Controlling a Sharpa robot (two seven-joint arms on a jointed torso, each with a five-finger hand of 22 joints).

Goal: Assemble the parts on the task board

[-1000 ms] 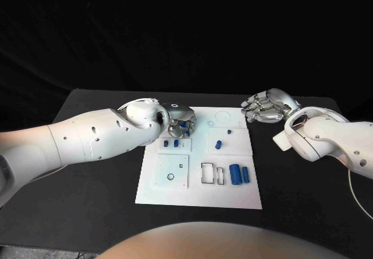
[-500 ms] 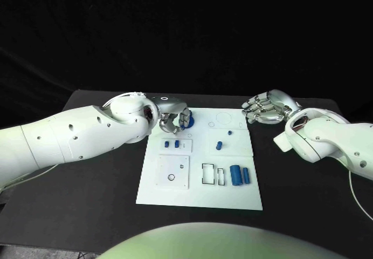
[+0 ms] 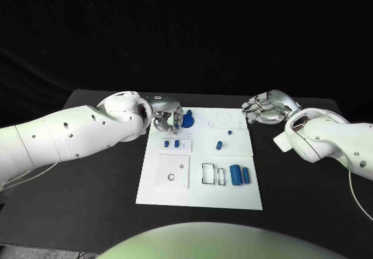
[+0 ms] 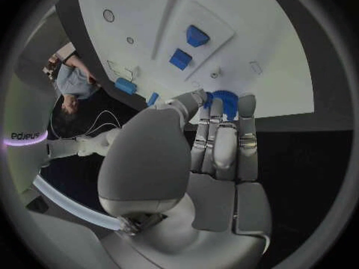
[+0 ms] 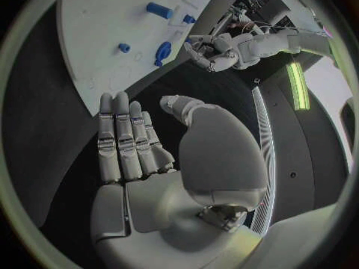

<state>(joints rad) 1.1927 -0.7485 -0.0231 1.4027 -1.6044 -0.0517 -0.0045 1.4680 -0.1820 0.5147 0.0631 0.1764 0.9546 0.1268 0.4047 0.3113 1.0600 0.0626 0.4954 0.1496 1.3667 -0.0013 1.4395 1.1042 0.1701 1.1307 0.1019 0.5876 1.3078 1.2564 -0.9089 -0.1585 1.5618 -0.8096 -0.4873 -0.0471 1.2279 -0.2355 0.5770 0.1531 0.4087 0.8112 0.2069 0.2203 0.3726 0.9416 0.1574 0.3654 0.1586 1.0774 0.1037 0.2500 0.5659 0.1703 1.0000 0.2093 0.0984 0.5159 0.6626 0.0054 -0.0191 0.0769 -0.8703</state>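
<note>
One white rectangular task board (image 3: 200,186) sits mid-table and serves as reference for everything below. Left hand (image 3: 167,120) is at the board's far left corner, fingers closed on a small blue part beside a blue round disc-like part (image 3: 187,118) that sits at that corner; the left wrist view shows the small part at the fingertips. The disc is resting on the board. Right hand (image 3: 268,106) hovers off the board's far right corner, fingers apart, holding nothing. Judged step: moving the small part away from the disc. Next move calls for carrying it to its seat, which I cannot identify. Two blue cylinders (image 3: 239,175) lie near the board's near right corner. Small blue pegs (image 3: 218,144) mid-board: shapes too small to resolve.
</note>
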